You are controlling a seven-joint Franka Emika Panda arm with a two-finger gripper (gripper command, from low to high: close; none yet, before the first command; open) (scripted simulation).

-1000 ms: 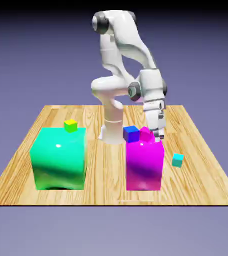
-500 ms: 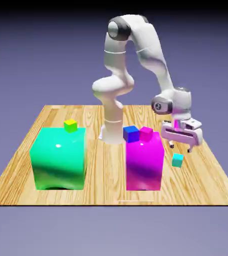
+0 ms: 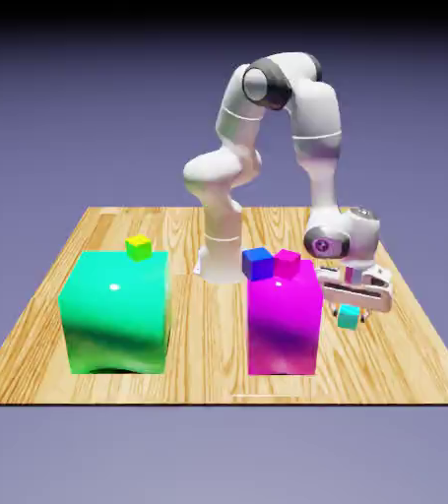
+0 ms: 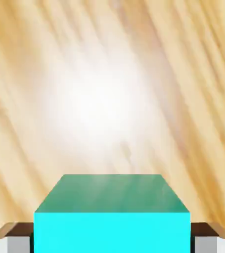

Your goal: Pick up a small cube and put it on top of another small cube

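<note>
The small cyan cube (image 3: 349, 317) rests on the wooden table (image 3: 208, 335) to the exterior view's right of the big magenta block (image 3: 285, 325). My gripper (image 3: 352, 308) is down low over it, fingers straddling the cube and open. In the hand view the cyan cube (image 4: 112, 217) fills the bottom middle, with one grey fingertip (image 4: 18, 243) at its left side and the other (image 4: 207, 243) at its right, each a thin gap away. A small blue cube (image 3: 257, 262) and a small magenta cube (image 3: 287, 262) sit on top of the magenta block.
A big green block (image 3: 114, 310) stands at the exterior view's left with a tiny yellow-green cube (image 3: 139, 248) on top. The magenta block is close to my hand, on the exterior view's left. The table's right edge (image 3: 434, 340) lies beyond the cube.
My arm swung from behind the magenta block out to the exterior view's right, then dropped until the open fingers came down around the cyan cube. No cube has moved.
</note>
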